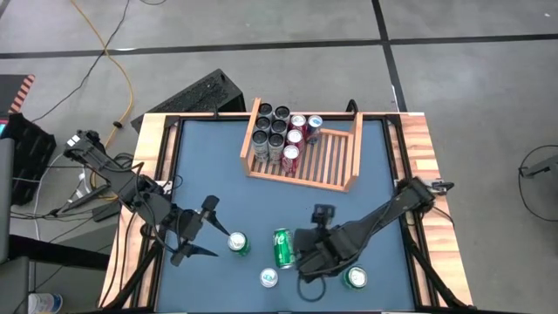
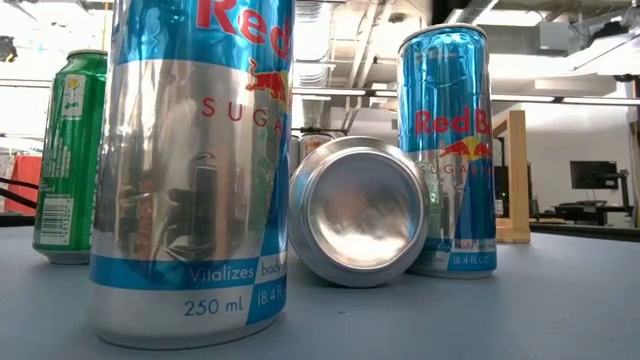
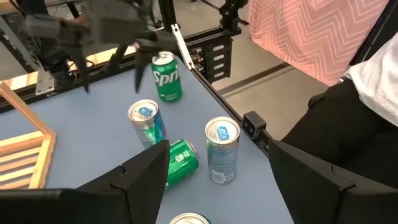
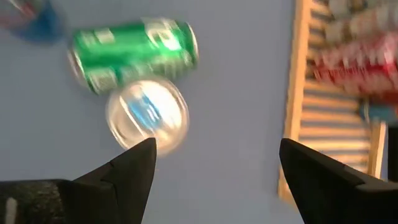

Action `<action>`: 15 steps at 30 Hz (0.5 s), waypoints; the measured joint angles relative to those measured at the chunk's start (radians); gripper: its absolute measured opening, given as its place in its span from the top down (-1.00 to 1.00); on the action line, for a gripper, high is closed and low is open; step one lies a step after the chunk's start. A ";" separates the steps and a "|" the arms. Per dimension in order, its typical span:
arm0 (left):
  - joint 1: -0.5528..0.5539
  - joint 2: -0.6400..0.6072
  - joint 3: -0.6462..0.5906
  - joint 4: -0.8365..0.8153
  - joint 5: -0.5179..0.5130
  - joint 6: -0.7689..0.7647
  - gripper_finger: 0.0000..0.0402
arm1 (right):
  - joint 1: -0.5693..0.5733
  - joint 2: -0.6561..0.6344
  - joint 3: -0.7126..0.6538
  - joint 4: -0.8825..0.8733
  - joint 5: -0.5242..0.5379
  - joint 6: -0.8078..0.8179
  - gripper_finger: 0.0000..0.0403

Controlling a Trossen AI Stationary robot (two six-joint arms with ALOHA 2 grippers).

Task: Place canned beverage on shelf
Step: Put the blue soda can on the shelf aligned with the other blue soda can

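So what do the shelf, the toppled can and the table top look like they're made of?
The light wooden slatted shelf looks like pale unfinished wood: grain-coloured slats and raised walls. The green can lying on its side appears to be thin printed metal; in the low view its bare domed base is brushed silver and reflective. The blue-grey table surface looks matte, possibly a mat or laminate; hard to say which.

Bare worktop [image 1: 218, 187] lies open between the shelf [image 1: 351, 159] and the loose cans [image 1: 283, 249] near the front edge. The shelf's right half is unoccupied; packed cans [image 1: 272, 135] fill its left.
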 joint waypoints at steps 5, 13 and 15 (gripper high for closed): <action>0.000 0.000 0.000 -0.001 0.000 0.000 -0.30 | 0.011 -0.225 -0.291 0.093 0.001 0.151 -0.61; 0.000 0.000 0.000 -0.002 0.000 -0.008 -0.30 | 0.038 -0.571 -0.739 0.702 -0.001 0.322 -0.61; 0.000 0.000 0.000 -0.002 0.000 -0.009 -0.30 | 0.036 -0.573 -0.760 0.776 -0.021 0.298 -0.61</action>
